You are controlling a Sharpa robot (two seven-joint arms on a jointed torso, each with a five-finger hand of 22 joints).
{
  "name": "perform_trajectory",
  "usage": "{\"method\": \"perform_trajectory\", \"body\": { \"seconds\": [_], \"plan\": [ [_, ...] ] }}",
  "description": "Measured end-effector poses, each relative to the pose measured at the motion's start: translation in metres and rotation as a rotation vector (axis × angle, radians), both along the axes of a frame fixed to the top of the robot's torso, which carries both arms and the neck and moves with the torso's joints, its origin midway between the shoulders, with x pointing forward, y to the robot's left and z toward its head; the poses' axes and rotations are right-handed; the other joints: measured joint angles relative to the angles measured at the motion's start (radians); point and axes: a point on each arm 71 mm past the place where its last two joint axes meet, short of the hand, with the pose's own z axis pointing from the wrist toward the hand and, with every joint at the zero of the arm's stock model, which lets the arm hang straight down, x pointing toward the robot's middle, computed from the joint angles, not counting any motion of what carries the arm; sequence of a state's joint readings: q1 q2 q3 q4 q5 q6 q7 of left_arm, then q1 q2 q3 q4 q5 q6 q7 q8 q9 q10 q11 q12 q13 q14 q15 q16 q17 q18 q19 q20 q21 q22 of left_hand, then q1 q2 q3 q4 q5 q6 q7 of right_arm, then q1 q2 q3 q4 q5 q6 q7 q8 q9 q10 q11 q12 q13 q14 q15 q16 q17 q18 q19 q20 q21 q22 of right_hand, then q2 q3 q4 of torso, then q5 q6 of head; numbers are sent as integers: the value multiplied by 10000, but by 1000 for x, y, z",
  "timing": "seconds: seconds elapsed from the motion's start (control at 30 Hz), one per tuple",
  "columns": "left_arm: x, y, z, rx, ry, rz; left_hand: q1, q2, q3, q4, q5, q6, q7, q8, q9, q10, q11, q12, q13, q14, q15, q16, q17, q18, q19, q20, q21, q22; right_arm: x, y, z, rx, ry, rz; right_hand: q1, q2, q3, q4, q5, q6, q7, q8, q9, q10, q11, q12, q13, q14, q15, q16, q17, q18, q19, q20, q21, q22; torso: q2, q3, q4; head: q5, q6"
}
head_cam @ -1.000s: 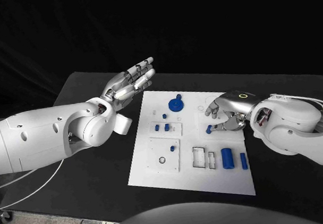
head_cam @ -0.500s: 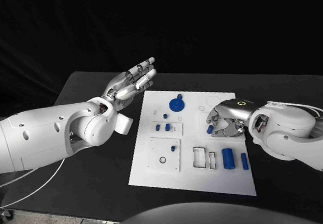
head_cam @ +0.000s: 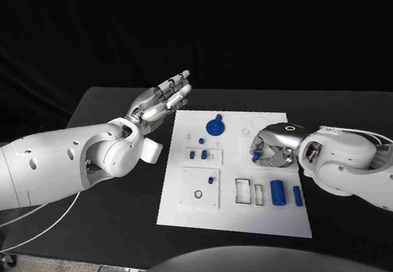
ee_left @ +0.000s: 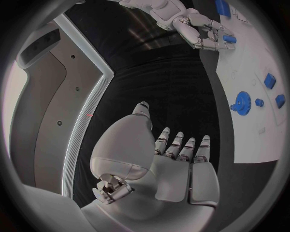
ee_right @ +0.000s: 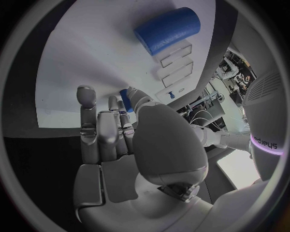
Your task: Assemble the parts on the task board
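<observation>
Small blue part (head_cam: pixel 255 158) pinched in fingers (ee_right: pixel 125 104) of right hand (head_cam: pixel 274 146), low over right half of task board (head_cam: pixel 238 219); step judged: pick-up or seating of this piece. Next: alignment with a socket needed. Blue cylinder (head_cam: pixel 277 192) near, gear (head_cam: pixel 214 128) far. Left hand (head_cam: pixel 160 99) spread, empty, raised off board's far-left edge above table (head_cam: pixel 118 202); room open there.

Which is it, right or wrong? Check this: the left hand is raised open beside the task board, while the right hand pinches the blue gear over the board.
Wrong in one respect. The right hand pinches a small blue peg, as the right wrist view shows. The blue gear lies apart on the task board in the head view. The left hand is indeed raised open beside the board.
</observation>
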State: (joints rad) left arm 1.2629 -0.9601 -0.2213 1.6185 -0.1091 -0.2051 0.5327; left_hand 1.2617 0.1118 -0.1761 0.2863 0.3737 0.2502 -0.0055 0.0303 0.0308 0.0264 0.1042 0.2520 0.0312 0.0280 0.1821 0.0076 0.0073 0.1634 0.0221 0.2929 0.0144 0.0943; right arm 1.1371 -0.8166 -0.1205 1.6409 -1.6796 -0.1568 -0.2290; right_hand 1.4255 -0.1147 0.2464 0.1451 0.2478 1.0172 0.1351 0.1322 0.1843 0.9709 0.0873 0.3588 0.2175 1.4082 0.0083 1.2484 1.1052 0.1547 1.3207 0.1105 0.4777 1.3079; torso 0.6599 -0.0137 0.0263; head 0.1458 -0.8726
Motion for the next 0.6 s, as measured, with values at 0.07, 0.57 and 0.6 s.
{"method": "perform_trajectory", "body": {
  "seconds": [0.07,0.57,0.6],
  "plan": [
    [0,0,0,4,10,-2,40,40,0,0,0,0,0,0,0,0,0,0,0,0,0,0,0,0,0,0,0,0,0,1,-1,49,-22,17,0,0,72,14,0,52,-35,28,15,135,-23,0,-58,76,-41,105,112,0,123,-21,248,0,0,-1,0,-7,0],
    [0,0,-2,28,105,-36,133,133,-28,-28,152,54,53,0,0,0,73,0,-1,-4,52,41,8,-1,35,35,37,10,0,3,-2,462,-153,114,55,-56,359,-3,-158,535,-123,159,165,939,-194,-122,-309,318,-179,305,404,1,390,-177,968,-2,4,-3,1,-17,0],
    [0,0,-2,29,114,-43,188,188,-28,-28,166,106,105,0,9,0,72,0,-1,9,64,41,8,-1,35,35,37,10,0,3,-2,490,-167,119,104,-101,390,-33,-150,577,-164,187,187,1015,-213,-127,-324,339,-199,305,404,0,391,-178,992,-2,5,-3,1,-17,0]
  ]
}}
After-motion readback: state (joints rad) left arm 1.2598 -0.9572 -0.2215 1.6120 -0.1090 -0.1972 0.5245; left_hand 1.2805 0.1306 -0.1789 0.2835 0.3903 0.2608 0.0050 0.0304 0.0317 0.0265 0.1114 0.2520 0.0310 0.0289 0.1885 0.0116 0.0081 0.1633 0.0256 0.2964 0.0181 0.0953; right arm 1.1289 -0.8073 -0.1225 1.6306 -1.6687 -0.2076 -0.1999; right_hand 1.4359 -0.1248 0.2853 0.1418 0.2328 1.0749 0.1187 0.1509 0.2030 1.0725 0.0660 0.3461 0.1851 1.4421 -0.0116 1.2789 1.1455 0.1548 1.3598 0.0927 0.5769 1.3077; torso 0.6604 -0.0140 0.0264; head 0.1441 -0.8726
